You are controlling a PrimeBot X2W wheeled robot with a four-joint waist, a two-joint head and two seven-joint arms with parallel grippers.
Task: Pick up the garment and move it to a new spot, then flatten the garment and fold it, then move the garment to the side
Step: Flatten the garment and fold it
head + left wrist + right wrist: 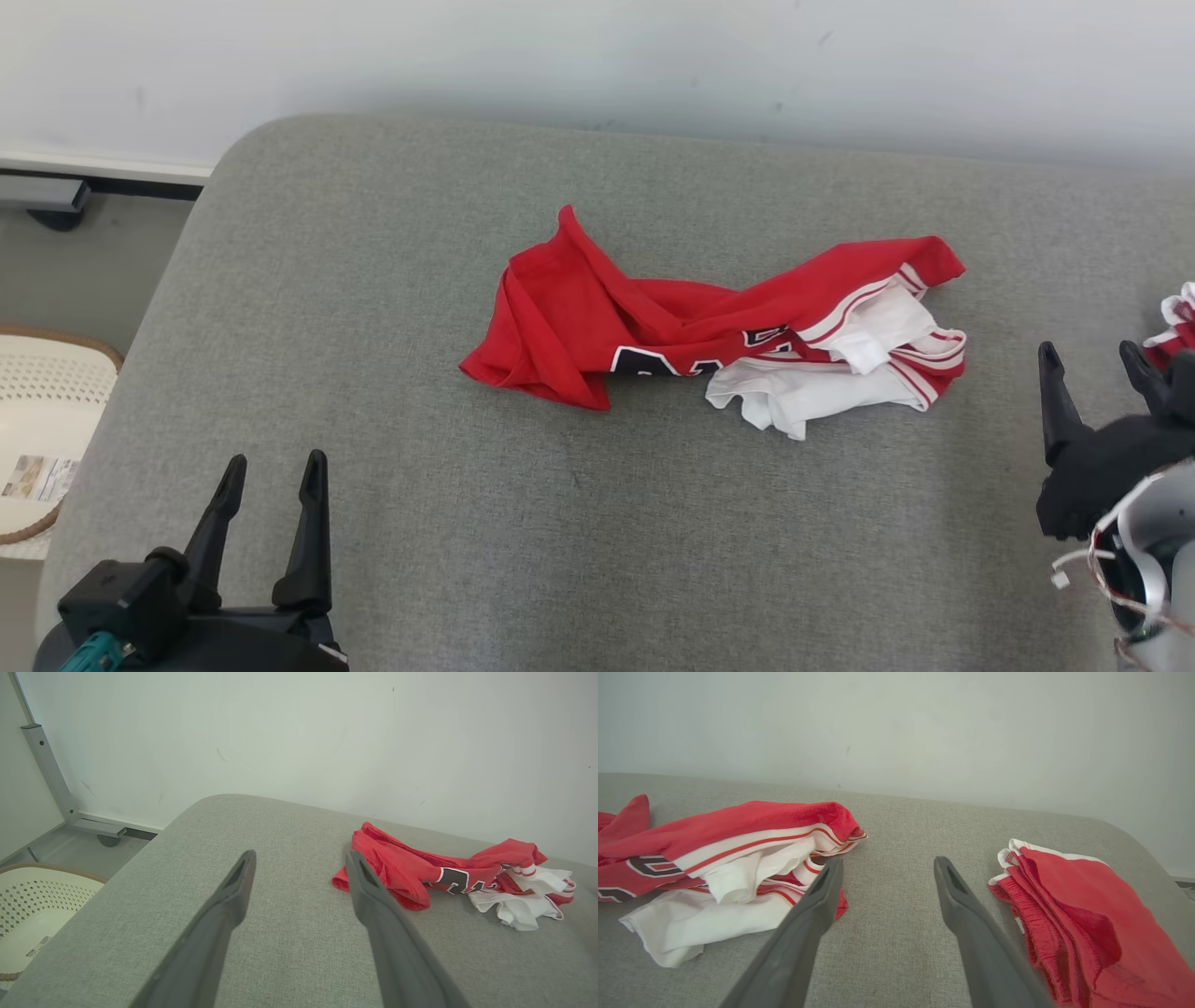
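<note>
1. Basket point(37, 411) – cream, perforated, with a woven brown rim. It stands on the floor at the far left, beside the rounded corner of the padded surface, and a printed label lies inside it.

2. Metal frame foot point(42, 196) – grey, on the floor by the wall, behind the basket.

3. Left gripper point(276, 459) – near left, over the front of the padded surface. Its two dark fingers are spread wide with nothing between them. It is well apart from the garment, which lies ahead of it and to its right.

4. Padded surface point(373, 280) – grey woven fabric with a rounded left corner, its far edge against a pale wall point(597, 56).

5. Garment point(709, 327) – red jersey with white panels, red-and-white striped trim and partly hidden black lettering edged in white. It lies crumpled and twisted in a long bunch at the middle of the padded surface, the red end to the left and the white folds to the right. Neither gripper touches it.

6. Right gripper point(1089, 350) – at the right edge. Its fingers are spread wide and hold nothing. It sits between the garment's white end and item 7, above bare grey fabric.

7. Second red piece point(1178, 327) – red cloth with white trim, lying in stacked layers at the far right of the padded surface, just beside the right gripper.
</note>
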